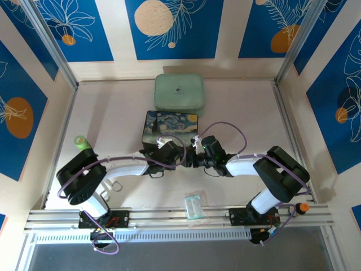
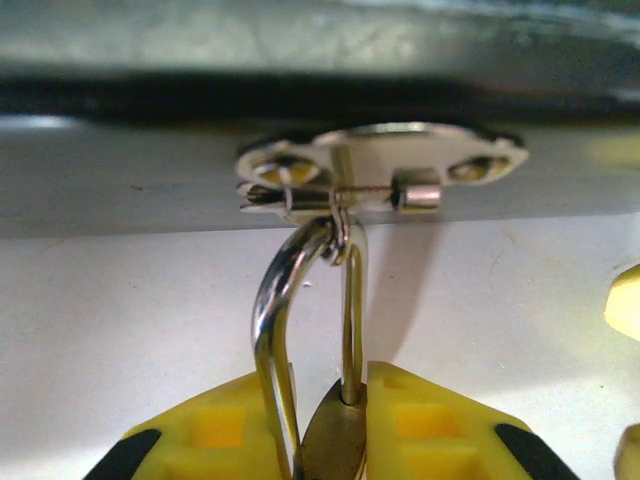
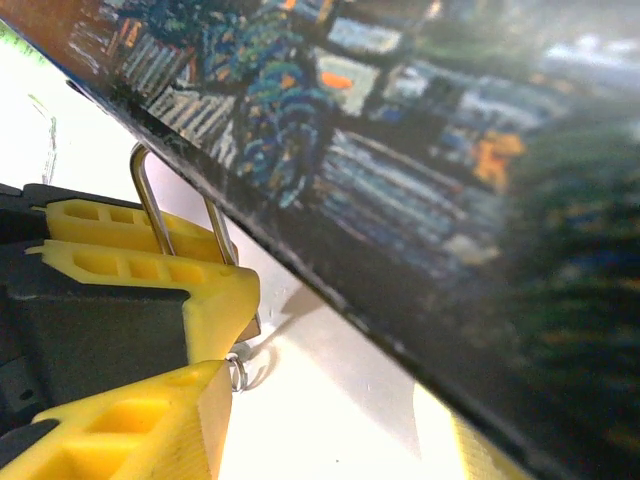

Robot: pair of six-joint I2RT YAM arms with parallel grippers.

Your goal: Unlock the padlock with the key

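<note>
The brass padlock (image 2: 335,440) is pinched between the yellow fingers of my left gripper (image 2: 322,405), which is shut on its body. Its silver shackle (image 2: 272,320) runs up through the metal hasp (image 2: 385,165) on the front of the starry-night box (image 1: 171,129). In the right wrist view the shackle (image 3: 148,195) rises from those fingers beside the box wall (image 3: 400,190). My right gripper (image 3: 340,420) is open, one finger (image 3: 150,420) just below the padlock. A tiny silver ring (image 3: 238,372) pokes out there; the key's blade is hidden. Both grippers meet in front of the box (image 1: 189,158).
A pale green lidded case (image 1: 179,91) sits behind the box. A clear packet (image 1: 194,204) lies near the front rail, and a green-topped cylinder (image 1: 82,142) stands at the left. Metal frame posts and blue patterned walls surround the table.
</note>
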